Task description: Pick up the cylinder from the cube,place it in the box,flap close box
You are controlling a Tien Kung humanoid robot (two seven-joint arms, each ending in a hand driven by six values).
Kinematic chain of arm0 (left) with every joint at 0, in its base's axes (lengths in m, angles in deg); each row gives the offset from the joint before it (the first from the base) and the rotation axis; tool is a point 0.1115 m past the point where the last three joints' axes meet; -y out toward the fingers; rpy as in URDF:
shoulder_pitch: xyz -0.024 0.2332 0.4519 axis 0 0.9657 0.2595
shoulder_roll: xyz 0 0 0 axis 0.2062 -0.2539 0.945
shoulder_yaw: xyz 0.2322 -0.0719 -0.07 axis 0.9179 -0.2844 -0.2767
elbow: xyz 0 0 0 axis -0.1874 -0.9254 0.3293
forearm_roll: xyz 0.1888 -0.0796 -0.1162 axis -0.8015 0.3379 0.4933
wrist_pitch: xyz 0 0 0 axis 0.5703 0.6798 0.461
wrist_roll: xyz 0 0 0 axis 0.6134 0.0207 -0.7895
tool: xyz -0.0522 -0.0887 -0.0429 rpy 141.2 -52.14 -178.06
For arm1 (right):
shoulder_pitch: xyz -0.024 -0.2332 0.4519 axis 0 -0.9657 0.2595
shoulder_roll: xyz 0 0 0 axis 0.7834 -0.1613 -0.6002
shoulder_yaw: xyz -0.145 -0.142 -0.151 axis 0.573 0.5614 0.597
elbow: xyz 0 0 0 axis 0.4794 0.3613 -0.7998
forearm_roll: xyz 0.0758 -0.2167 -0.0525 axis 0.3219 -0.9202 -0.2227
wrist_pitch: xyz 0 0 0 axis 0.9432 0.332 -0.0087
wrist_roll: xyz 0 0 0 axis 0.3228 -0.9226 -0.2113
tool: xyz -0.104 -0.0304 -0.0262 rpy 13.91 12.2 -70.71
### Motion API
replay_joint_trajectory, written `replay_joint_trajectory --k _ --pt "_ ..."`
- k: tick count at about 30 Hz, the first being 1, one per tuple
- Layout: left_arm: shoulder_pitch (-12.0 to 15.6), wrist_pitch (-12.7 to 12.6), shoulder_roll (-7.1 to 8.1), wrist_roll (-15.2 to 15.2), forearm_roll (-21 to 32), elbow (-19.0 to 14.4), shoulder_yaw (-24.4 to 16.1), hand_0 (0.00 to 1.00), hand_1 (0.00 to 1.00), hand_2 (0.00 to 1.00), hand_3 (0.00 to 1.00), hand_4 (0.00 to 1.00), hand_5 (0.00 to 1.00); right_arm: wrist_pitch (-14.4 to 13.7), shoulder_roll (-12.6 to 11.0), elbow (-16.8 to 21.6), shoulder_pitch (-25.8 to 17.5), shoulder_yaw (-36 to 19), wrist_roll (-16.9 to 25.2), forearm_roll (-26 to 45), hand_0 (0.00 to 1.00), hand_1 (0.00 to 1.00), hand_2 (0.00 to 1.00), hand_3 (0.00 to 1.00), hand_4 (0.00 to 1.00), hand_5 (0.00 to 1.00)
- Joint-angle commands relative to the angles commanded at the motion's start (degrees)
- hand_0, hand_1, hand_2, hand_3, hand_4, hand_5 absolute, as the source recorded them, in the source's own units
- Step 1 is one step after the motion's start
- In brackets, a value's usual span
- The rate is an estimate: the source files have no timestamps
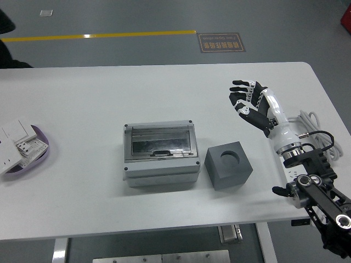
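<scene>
Nearby, at nine o'clock, a purple dish (39, 159) held white switch parts (17, 143); white cable (315, 127) coiled at three. The right hand (249, 101) hung empty, fingers spread, above bare table (82, 104). The grey box (160, 154) sat flap-closed beside the matte cube (228, 164), its round socket vacant; no cylinder was visible.

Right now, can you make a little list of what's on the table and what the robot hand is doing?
box: grey box mid-table, clear flap shut
cube: grey cube right of the box, apart from it; round hole on top, empty
cylinder: not visible
robot hand: right robot hand raised over the table's right side, fingers spread, holding nothing
left arm: out of view
dish: purple dish at left edge, holding white switches
</scene>
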Motion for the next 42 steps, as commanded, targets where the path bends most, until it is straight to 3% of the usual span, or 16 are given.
replay_joint_trajectory --k 24,42 --pt "-0.80 -0.03 1.40 -0.31 -1.30 0.00 -0.82 0.588 0.613 0.605 0.632 0.650 0.162 -0.92 1.41 -0.77 -2.02 -1.64 0.46 0.66 0.747 0.673 0.683 0.673 0.700 0.224" --pt "-0.39 0.04 0.61 -0.17 -1.80 0.00 -1.41 0.588 0.613 0.606 0.631 0.650 0.162 -0.59 2.19 -1.07 -1.85 -1.62 -0.07 -0.26 0.756 0.674 0.680 0.670 0.701 0.202"
